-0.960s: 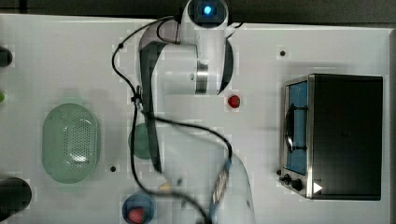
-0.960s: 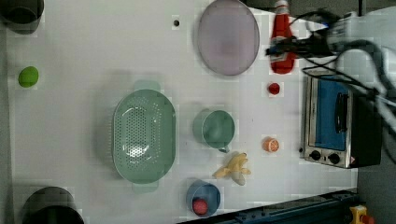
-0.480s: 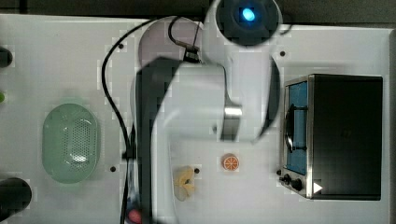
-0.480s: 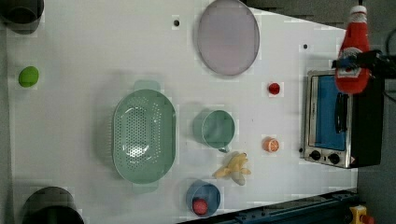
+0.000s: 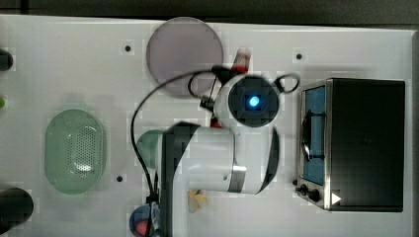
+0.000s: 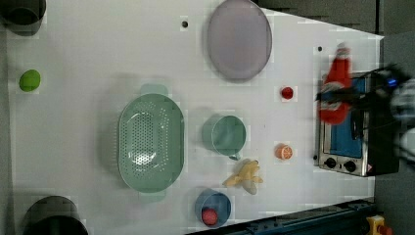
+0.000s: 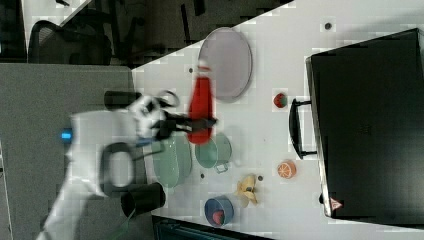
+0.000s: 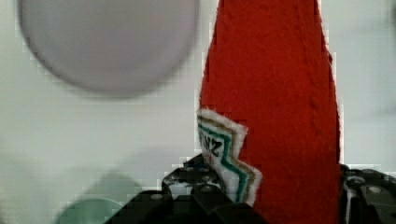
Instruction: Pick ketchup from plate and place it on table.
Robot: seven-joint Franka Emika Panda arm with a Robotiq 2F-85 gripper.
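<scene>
Aloft, gripper clamping ketchup — toaster oven beside, plate bare, mug nearby

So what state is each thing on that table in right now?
ketchup: gripped by the tool, lifted off the plate.
plate: bare, flat on the table.
colander: empty, upright.
mug: upright, looks empty.
blue bowl: holds a small red item.
toaster oven: door shut.

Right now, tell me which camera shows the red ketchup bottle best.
The right view: the whole slim red ketchup bottle shows, clamped in the hand. The wrist view crops it close, the left view blurs it, and the top view shows just its tip.
</scene>
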